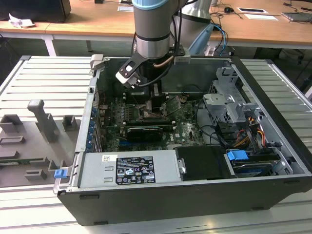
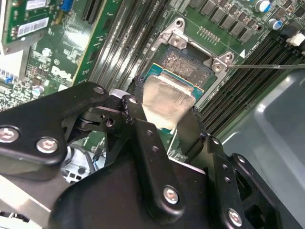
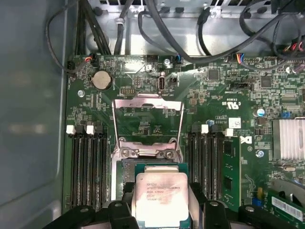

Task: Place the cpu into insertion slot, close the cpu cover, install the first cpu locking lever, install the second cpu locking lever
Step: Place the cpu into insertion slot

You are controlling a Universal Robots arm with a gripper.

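I'm worrying most about the seating. The cpu [image 2: 167,98] is not yet looking square and level to the slot [image 2: 183,59]. If it is going down skewed or off-register, I judge it could be landing corner-first and harming the slot. A hold on only two thin edges could also be letting the cpu twist or slip as it meets the metal frame.

The fingers [image 2: 193,131] are pinching the cpu by two opposite edges, spread just to its width, with its pale metal top facing up. In the first wrist view the cpu is hanging over the near part of the slot, and I cannot tell whether it is touching.

Just beyond, the cover [image 3: 147,101] is standing open, hinged back at the slot's far side, so nothing is blocking the way down. Memory slots [image 3: 88,167] are flanking the slot on both sides.

In the exterior view the arm [image 1: 151,29] is reaching down into the open case [image 1: 195,204], toward its far wall. The case is lying on the ridged worktop [image 1: 44,78].
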